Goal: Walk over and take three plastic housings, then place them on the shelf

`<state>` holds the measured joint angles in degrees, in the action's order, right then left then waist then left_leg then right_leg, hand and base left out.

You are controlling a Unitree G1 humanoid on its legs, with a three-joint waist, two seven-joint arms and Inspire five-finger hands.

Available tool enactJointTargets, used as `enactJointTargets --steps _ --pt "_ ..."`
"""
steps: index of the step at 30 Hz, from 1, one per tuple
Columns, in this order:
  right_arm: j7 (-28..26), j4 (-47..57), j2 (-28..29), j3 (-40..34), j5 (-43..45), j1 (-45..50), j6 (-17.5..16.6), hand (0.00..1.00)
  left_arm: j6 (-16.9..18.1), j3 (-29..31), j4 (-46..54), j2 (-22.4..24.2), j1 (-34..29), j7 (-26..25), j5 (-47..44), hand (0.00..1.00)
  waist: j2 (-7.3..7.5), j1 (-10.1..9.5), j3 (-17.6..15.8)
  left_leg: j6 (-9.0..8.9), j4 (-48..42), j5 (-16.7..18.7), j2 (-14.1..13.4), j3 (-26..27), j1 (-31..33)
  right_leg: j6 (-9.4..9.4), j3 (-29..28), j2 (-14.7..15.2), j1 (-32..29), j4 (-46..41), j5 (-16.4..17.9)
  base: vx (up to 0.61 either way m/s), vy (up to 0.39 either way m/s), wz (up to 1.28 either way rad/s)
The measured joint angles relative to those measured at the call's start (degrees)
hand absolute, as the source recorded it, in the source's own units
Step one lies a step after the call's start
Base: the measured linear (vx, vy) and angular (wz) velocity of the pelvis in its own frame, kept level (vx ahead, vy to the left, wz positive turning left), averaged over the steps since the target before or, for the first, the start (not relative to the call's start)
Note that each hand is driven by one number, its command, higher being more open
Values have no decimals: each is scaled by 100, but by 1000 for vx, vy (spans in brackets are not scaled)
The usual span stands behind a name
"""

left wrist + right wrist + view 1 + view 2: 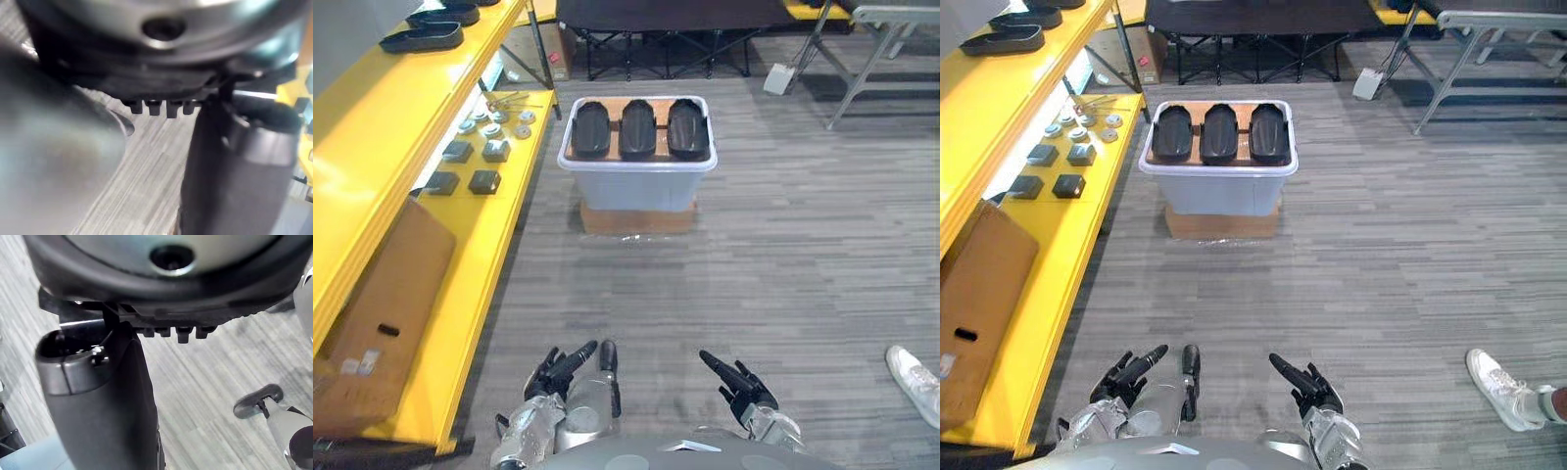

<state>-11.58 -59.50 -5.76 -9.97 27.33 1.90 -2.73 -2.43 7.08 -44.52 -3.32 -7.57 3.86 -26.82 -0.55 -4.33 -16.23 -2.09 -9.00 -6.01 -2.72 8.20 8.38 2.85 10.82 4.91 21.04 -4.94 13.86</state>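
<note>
Three black plastic housings point(637, 128) lie side by side on a brown board atop a pale grey bin point(636, 184), which stands on a cardboard box in the middle of the floor ahead. Three more housings point(423, 37) rest on the yellow shelf's point(372, 127) top level at the far left. My left hand point(566, 367) and right hand point(736, 380) hang low near the front, well short of the bin. Both are open with straight fingers and hold nothing.
The yellow shelf's lower level point(480, 245) carries small dark blocks point(470, 166), metal parts and a cardboard sheet point(382, 313). A black folding table point(666, 20) and grey metal legs point(871, 49) stand beyond. A person's white shoe point(913, 377) is at the right.
</note>
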Motion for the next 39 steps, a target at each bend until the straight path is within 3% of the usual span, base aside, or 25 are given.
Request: enactJointTargets --steps 1,3,5,6,8,10,11,13,15,18,20,21,22,23,26,28,29,30,31,32,35,39 --pt "-71 104 8 91 -1 -41 -2 100 -12 -6 17 -110 112 5 22 100 256 -15 8 138 -191 245 188 91 66 95 -5 226 -102 -300 91 365 202 -13" --pt "-93 191 -38 122 9 -125 -28 100 -77 -58 -6 -121 182 -73 47 100 236 15 -42 414 -207 470 350 174 -31 166 0 555 -810 -1873 81 347 219 -9" --pt "-94 183 7 155 8 -134 -45 100 -139 -122 -32 -173 184 -84 56 100 284 75 -125 523 148 543 617 126 -570 543 51 1056 -1598 -3861 -243 338 215 22" --pt "-100 216 21 166 -2 -94 -127 100 -133 -262 -31 -185 163 -106 43 100 230 137 -185 574 248 630 678 37 -901 416 92 1140 -1798 -4323 -138 417 211 43" --pt "-155 287 -12 252 2 -64 -272 100 -130 -432 -26 -187 118 -108 43 100 131 151 -146 574 310 764 663 9 -1192 351 393 1099 -1984 -3876 128 286 100 27" --pt "-202 365 21 424 -12 -86 -376 100 -141 -451 -16 -168 149 -115 35 100 88 149 -121 562 301 841 598 -75 -1313 333 578 910 -2158 -2745 192 342 0 23" --pt "-223 366 73 473 -20 -112 -396 100 -146 -473 3 -165 213 -124 21 100 52 151 -122 509 302 894 532 -179 -1321 416 565 752 -2331 -1958 136 379 -83 34" --pt "-276 374 97 484 -118 -158 -437 100 -150 -518 2 -171 316 -167 -12 100 15 153 -143 393 284 997 411 -319 -1341 440 435 573 -2526 -918 -312 294 -112 34" --pt "-319 373 146 490 -273 -117 -551 100 -147 -544 0 -171 305 -219 -61 100 82 141 -113 172 27 1314 331 -497 -1473 390 293 491 -2504 -166 -1172 299 -203 33" --pt "-319 414 197 500 -288 14 -587 100 -135 -553 12 -226 240 -241 -197 100 233 131 -6 37 -413 1806 326 -750 -1576 100 287 541 -2342 -255 -1720 299 -339 46" --pt "-260 425 56 499 -275 58 -585 100 -109 -476 21 -12 37 -290 -477 100 -94 142 187 -206 -1054 2190 -144 -987 -1359 -102 588 157 -2219 -372 -1454 283 -362 50" --pt "-228 429 27 499 -270 57 -585 100 -84 -445 21 64 34 -300 -469 100 -188 145 215 -245 -1398 2196 -229 -990 -1179 -118 651 62 -2127 -252 -1444 214 -214 41" --pt "-133 445 -34 508 -258 52 -576 100 26 -411 86 102 51 -264 -452 100 -244 128 175 -431 -2136 2158 -371 -884 -783 -150 695 -60 -1933 -32 -1424 272 -290 31" --pt "-64 448 -86 558 -260 68 -536 100 78 -400 137 127 66 -233 -426 100 -269 100 162 -456 -2391 2186 -485 -629 -630 -211 711 -92 -1744 86 -1379 255 -271 21" --pt "69 955 -105 612 -326 261 -468 100 110 -403 139 134 56 -238 -414 100 -302 152 169 -447 -1644 2148 -632 -220 -533 -209 711 -61 -1476 226 -1243 197 -125 -9" --pt "164 1483 -118 659 -465 450 -422 100 95 -402 134 113 94 -245 -388 100 -301 152 169 -432 -1015 1843 -632 -210 -389 -117 679 13 -1475 208 -1191 222 31 -23" --pt "269 1819 -144 734 -466 572 -394 100 90 -403 128 117 118 -246 -285 100 -307 159 172 -444 -623 1486 -634 -188 -380 -79 604 40 -1476 183 -1162 277 130 -31" --pt "391 2195 -176 822 -479 714 -371 100 65 -419 107 122 123 -261 -165 100 -346 210 197 -487 -296 868 -652 -99 -397 -14 537 16 -1475 136 -1120 261 154 -33" --pt "446 2369 -214 839 -536 767 -368 100 41 -438 94 110 118 -278 -122 100 -357 239 203 -370 -199 712 -685 -47 -409 36 482 -1 -1479 105 -1084 333 202 -33" --pt "584 2762 -79 877 -657 847 -318 100 -34 -450 6 16 180 -307 62 100 -131 287 223 -348 64 640 -529 124 -578 82 412 174 -1505 128 -1081 272 162 -24" --pt "803 3540 51 914 -675 1110 -314 100 -71 -529 17 -173 198 -307 272 100 184 312 243 -270 453 586 -269 304 -791 193 363 380 -1473 294 -1125 200 118 -20" --pt "1086 4054 38 693 -844 1055 -315 100 -153 -566 10 -237 53 -311 273 100 174 316 290 -238 641 606 -120 491 -1097 235 366 517 -1336 303 -1151 106 63 -16"
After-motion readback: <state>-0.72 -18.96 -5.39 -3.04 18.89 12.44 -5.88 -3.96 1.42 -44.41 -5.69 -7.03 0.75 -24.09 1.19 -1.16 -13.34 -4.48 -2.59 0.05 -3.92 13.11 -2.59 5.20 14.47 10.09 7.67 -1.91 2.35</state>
